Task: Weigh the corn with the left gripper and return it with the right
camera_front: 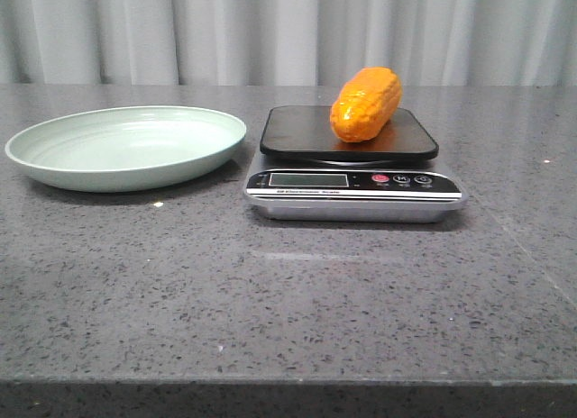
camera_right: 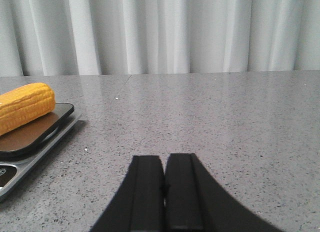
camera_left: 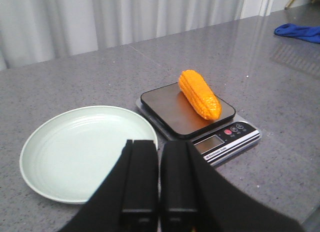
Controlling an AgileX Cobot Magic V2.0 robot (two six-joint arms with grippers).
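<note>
The orange-yellow corn (camera_front: pixel 366 104) lies on the black platform of the kitchen scale (camera_front: pixel 353 177), toward its right side. It also shows in the left wrist view (camera_left: pixel 200 94) and at the edge of the right wrist view (camera_right: pixel 23 107). The pale green plate (camera_front: pixel 126 148) sits empty to the left of the scale. My left gripper (camera_left: pixel 159 144) is shut and empty, held back above the plate's near rim. My right gripper (camera_right: pixel 164 158) is shut and empty, over bare table to the right of the scale. Neither gripper shows in the front view.
The grey speckled table (camera_front: pixel 288 301) runs to a white curtain at the back. A blue cloth (camera_left: pixel 300 32) lies far off on the table in the left wrist view. The scale's display and buttons face the front edge.
</note>
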